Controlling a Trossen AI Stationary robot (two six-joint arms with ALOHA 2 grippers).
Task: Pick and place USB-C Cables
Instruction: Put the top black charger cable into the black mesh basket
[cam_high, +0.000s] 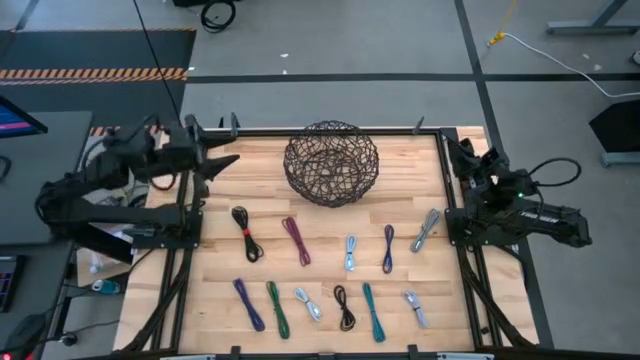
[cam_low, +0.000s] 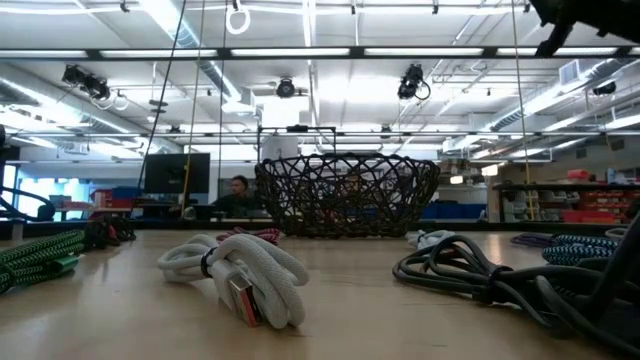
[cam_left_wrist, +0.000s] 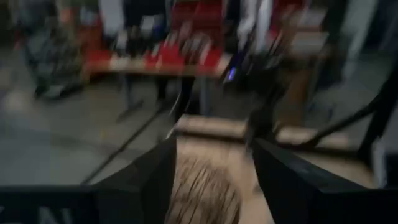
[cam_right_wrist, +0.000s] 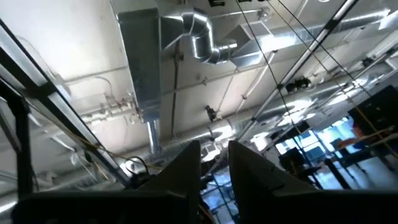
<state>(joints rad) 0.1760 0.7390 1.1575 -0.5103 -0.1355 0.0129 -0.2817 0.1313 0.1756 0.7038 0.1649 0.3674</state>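
Observation:
Several folded USB-C cables lie flat on the wooden table in two rows. The far row holds a black one (cam_high: 246, 232), magenta (cam_high: 296, 240), light blue (cam_high: 350, 252), purple (cam_high: 388, 247) and silvery (cam_high: 425, 228). The near row includes purple (cam_high: 248, 303), green (cam_high: 277, 307), black (cam_high: 345, 306) and teal (cam_high: 373, 310). The low view shows a pale bundle (cam_low: 245, 275) and a black one (cam_low: 480, 275) up close. My left gripper (cam_high: 222, 165) (cam_left_wrist: 214, 168) is open above the table's far left corner. My right gripper (cam_high: 462, 152) (cam_right_wrist: 214, 155) points up at the far right edge, its fingers a narrow gap apart.
A dark wire basket (cam_high: 332, 162) (cam_low: 347, 195) stands at the middle of the table's far side. Black frame rails run along the left edge (cam_high: 185, 260) and the right edge (cam_high: 465, 270). A person sits in the room beyond the table (cam_low: 238, 192).

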